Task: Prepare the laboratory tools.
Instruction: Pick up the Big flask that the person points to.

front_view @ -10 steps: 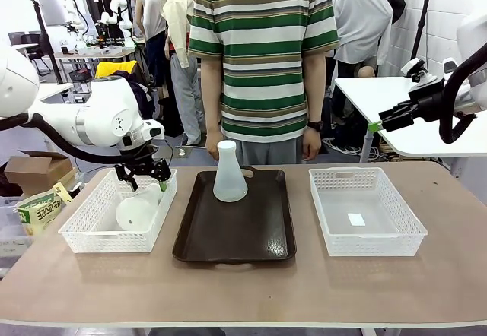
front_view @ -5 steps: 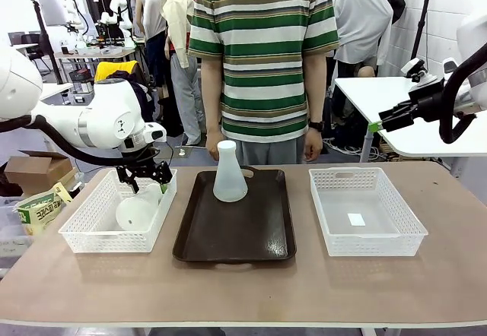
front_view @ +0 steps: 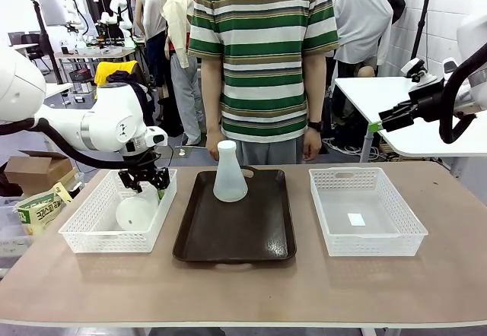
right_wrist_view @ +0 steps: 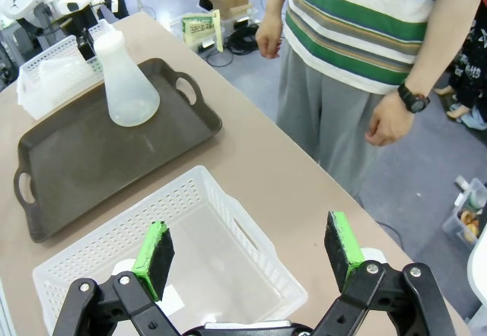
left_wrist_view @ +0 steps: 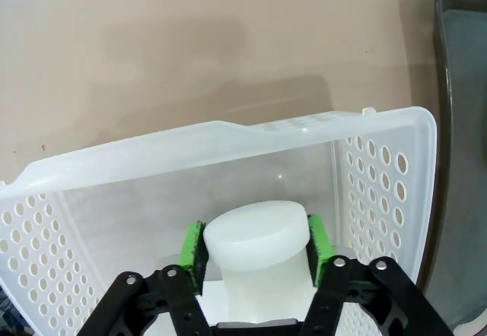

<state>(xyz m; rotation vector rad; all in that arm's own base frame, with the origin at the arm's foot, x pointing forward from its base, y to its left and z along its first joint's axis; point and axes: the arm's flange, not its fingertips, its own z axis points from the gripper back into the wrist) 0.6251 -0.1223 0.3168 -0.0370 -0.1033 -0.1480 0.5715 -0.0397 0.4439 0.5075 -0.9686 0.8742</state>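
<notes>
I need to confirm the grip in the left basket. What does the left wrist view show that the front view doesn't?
Left wrist view: the green pads pressed against both sides of the neck of the tipped flask. Front view: the upright flask, the right basket and the person. Both: the left gripper at that tipped flask inside the left basket, beside the brown tray.

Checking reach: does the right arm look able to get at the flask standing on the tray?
Probably yes: the right gripper hangs open above the table, the flask stands alone on the tray, and just a low basket lies between.
</notes>
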